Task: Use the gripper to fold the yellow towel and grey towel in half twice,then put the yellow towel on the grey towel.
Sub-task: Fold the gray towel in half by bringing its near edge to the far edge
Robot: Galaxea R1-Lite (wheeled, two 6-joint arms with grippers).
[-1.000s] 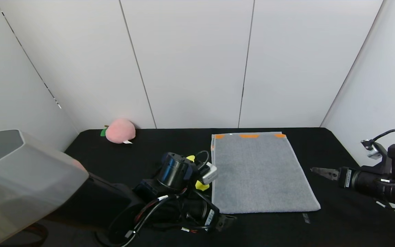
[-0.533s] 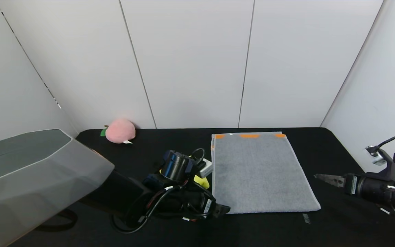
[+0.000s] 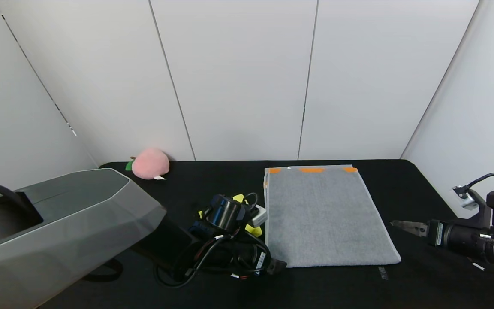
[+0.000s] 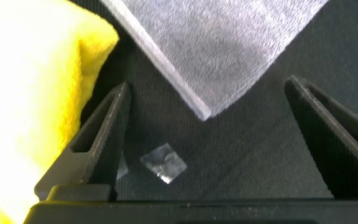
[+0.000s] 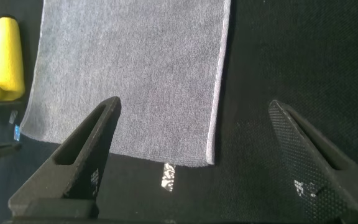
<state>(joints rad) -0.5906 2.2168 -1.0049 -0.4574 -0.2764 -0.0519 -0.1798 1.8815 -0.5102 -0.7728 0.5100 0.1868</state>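
Head view — grey towel (image 3: 326,216) flat.

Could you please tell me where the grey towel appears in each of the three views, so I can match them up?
Head: grey towel lies flat right of centre, between the left gripper and right gripper.
Left wrist: one corner points toward the open jaws.
Right wrist: fills the upper middle.
Shared landmark: the yellow towel beside it.
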